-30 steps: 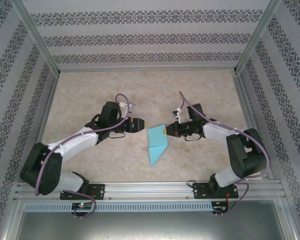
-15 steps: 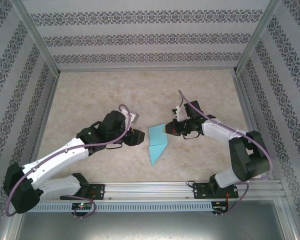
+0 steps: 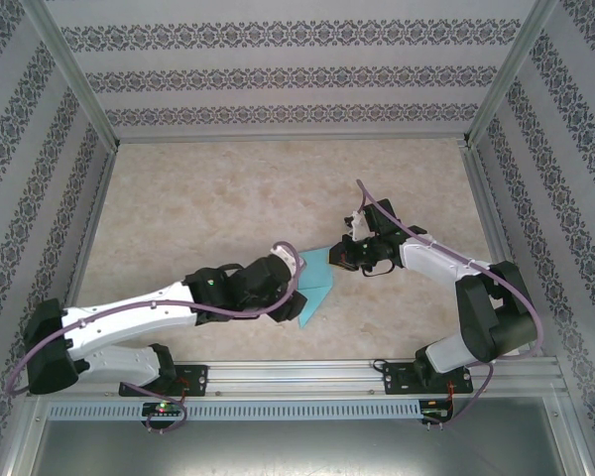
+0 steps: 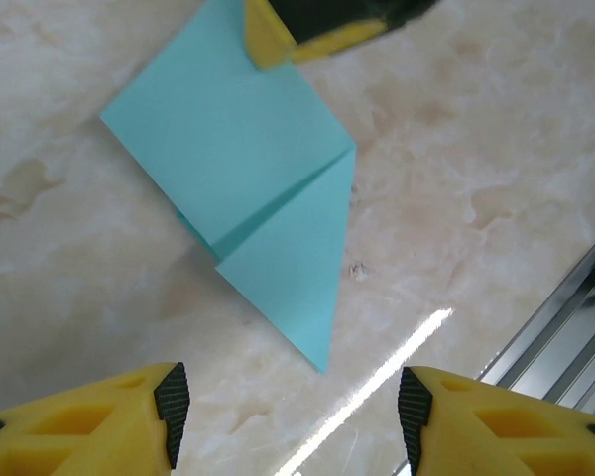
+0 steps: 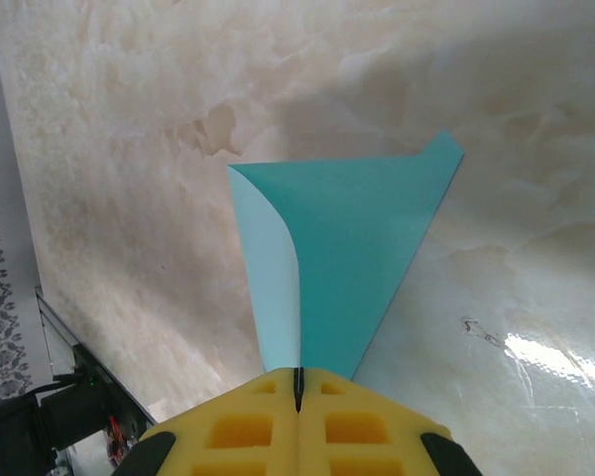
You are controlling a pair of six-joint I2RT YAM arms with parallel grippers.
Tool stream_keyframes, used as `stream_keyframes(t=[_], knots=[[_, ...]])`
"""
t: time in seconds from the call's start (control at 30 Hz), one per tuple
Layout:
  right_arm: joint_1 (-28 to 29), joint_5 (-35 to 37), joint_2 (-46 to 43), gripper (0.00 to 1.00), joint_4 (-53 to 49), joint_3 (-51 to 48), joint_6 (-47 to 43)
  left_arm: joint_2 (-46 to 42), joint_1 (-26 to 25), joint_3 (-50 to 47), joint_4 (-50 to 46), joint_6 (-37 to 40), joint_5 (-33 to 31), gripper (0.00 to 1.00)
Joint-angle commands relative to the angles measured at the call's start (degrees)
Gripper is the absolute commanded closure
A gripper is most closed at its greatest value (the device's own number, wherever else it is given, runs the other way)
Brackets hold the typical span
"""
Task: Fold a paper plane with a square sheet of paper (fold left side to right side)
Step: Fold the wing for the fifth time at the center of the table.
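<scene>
The turquoise paper point(image 3: 318, 276) lies mid-table, partly folded into a kite shape with a point toward the near edge. In the left wrist view the paper point(image 4: 248, 169) lies flat with a crease, its tip ahead of the fingers. My left gripper point(image 4: 293, 409) hovers open just short of that tip, nothing between its fingers; from above, the left gripper point(image 3: 288, 283) covers the sheet's left part. My right gripper point(image 5: 298, 383) is shut on the paper point(image 5: 362, 238), pinching a far right corner that curls up. Its fingertip point(image 4: 266, 40) rests on the sheet's far edge.
An aluminium rail point(image 3: 297, 378) runs along the near edge, also seen as the rail point(image 4: 565, 317) close to the paper's tip. Patterned walls and metal posts point(image 3: 74, 74) enclose the marble tabletop point(image 3: 198, 198). Both arm bases sit on the rail.
My left arm has swung right and toward the near edge, bringing its open gripper from left of the paper to over its lower left part. The right gripper keeps its hold, staying in place.
</scene>
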Motion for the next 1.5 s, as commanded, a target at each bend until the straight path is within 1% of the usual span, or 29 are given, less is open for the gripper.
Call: stream_keyframes(t=[0.0,0.17,0.3,0.57,0.7,0.93,1.0,1.2,1.47], knots=[[0.62,1.67,-1.09,1.0,-0.89,1.21,2.44,3.13,-2.88,2.71,0.73,-2.27,-2.49,0.39],[0.58,2.7,-0.45,1.0,-0.39,1.09,4.22,8.73,-5.43,4.02,3.2,-3.1,-2.33,0.39],[0.64,2.52,0.49,1.0,0.37,1.27,5.03,13.77,-5.58,4.47,5.29,-4.03,-3.35,0.39],[0.65,2.17,2.94,1.0,1.19,1.56,5.88,25.56,-5.34,10.51,1.35,-5.21,-10.31,0.37],[0.62,1.99,3.77,1.0,1.76,1.72,6.09,30.51,-5.4,14.08,-1.26,-5.5,-11.79,0.38],[0.62,1.97,4.56,1.0,1.65,1.79,5.83,36.44,-5.39,18.53,-4.73,-6.0,-14.33,0.46],[0.57,2.12,4.78,1.0,1.39,1.78,5.65,37.18,-5.35,18.9,-5.53,-6.53,-15.16,0.49],[0.62,1.87,5.33,1.0,1.53,1.84,5.56,38.0,-5.4,18.83,-6.7,-7.46,-17.05,0.53],[0.58,1.64,6.04,1.0,1.6,1.83,5.3,39.29,-5.39,18.47,-6.37,-7.63,-16.48,0.61]])
